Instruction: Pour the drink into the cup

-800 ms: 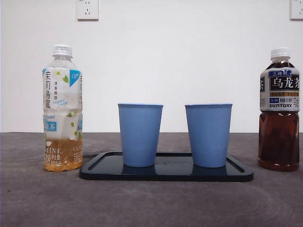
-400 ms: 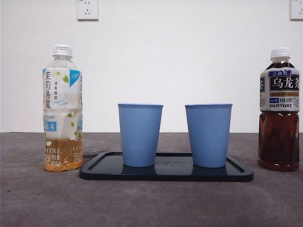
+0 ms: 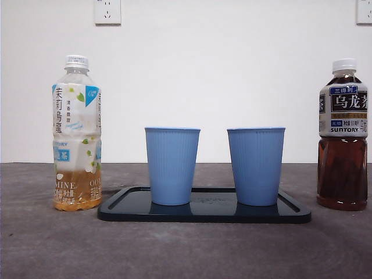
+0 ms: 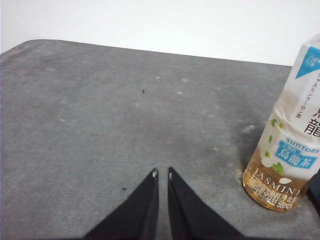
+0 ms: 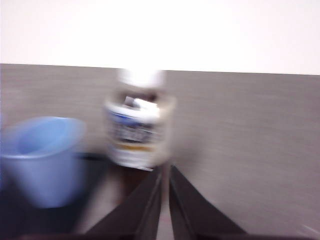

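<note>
Front view: two blue cups (image 3: 172, 165) (image 3: 256, 165) stand on a black tray (image 3: 203, 213), the jasmine tea bottle (image 3: 77, 133) at 9 o'clock, the oolong tea bottle (image 3: 343, 136) at 3 o'clock. Left gripper (image 4: 161, 174) is clenched, empty, near the jasmine bottle. Right gripper (image 5: 165, 170) is clenched, empty, facing the blurred oolong bottle.

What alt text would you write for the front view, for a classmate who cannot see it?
Two empty-looking blue cups stand side by side on a black tray at the middle of a grey table. A pale jasmine tea bottle stands left of the tray, a dark oolong tea bottle right; both are capped, and no gripper shows.
</note>
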Controlling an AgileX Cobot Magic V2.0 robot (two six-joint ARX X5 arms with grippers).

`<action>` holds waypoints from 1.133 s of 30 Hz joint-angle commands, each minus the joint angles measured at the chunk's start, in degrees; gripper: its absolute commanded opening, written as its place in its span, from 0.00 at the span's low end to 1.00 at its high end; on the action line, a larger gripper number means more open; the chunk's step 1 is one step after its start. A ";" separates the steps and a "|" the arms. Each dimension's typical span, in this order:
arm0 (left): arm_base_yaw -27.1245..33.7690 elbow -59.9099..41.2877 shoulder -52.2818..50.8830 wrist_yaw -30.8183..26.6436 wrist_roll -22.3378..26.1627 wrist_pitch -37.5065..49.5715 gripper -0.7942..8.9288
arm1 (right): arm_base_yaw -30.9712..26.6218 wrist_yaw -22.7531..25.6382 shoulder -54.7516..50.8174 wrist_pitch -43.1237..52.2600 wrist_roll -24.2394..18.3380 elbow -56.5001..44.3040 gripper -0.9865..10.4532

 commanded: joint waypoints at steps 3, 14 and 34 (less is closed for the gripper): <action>0.11 -1.18 -0.07 -0.37 0.59 -0.39 0.11 | -1.29 2.32 -4.66 5.14 -4.70 -10.14 0.11; 0.11 -1.16 -0.07 -0.37 0.59 -0.37 0.11 | -1.62 -1.55 -5.31 10.40 -6.14 -16.48 0.11; 0.11 -1.16 -0.07 -0.37 0.59 -0.37 0.11 | -3.23 -1.46 -5.31 10.49 -6.14 -16.48 0.11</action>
